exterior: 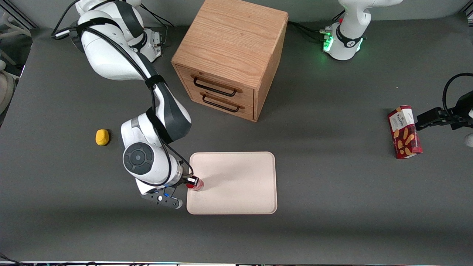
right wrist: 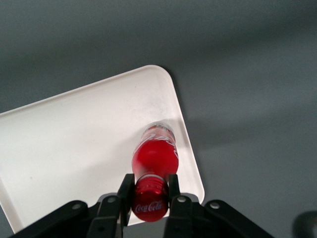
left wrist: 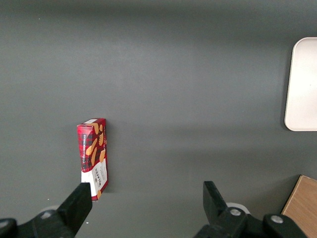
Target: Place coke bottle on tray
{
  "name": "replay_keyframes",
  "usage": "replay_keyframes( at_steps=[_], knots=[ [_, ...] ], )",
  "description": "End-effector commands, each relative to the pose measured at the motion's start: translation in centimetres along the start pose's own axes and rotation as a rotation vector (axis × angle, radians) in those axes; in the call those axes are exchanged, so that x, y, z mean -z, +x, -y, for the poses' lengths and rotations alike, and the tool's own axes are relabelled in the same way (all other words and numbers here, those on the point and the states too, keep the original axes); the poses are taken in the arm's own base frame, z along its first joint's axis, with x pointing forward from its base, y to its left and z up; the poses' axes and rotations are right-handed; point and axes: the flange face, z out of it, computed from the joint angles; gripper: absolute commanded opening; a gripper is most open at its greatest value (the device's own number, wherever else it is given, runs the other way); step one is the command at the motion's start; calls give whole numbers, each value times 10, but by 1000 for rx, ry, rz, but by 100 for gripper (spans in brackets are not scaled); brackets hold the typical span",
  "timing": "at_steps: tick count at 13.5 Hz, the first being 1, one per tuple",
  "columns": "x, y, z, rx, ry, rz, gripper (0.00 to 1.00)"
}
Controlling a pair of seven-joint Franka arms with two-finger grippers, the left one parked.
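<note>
The coke bottle (right wrist: 154, 154) is small, glossy red, with a red cap bearing white script. My right gripper (right wrist: 150, 191) is shut on its cap and neck and holds it upright over the pale cream-pink tray (right wrist: 74, 139), close to the tray's rim. I cannot tell whether its base touches the tray. In the front view the gripper (exterior: 193, 181) and bottle (exterior: 196, 184) are at the tray (exterior: 236, 181) edge that faces the working arm's end of the table. Most of the bottle is hidden there by the gripper.
A wooden two-drawer box (exterior: 231, 59) stands farther from the front camera than the tray. A yellow lump (exterior: 102, 137) lies toward the working arm's end. A red biscuit box (exterior: 404, 132) lies toward the parked arm's end and shows in the left wrist view (left wrist: 93, 156).
</note>
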Motion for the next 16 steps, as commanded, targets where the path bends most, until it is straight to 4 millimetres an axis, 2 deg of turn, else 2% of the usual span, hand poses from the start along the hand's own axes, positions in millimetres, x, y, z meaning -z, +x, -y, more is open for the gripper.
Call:
replay_keyframes(
  at_steps=[1,2,3,4,5,7,8,9,13,15,16],
  knots=[
    [0,5,1,-1,1,-42,0],
    [-2,6,1,-5,1,-48,40],
    [-1,6,1,-8,2,-50,65],
    [6,7,-1,-5,7,-57,79],
    [22,5,-1,-5,21,-62,89],
    [73,-4,-16,-9,5,-38,97],
    [99,-6,-33,-27,-15,-8,99],
    [133,-15,-47,-27,-23,7,99],
    [229,-69,-99,2,-78,72,100],
    [265,-81,-147,117,-89,101,100],
    [275,-75,-178,173,-90,111,100]
  ],
)
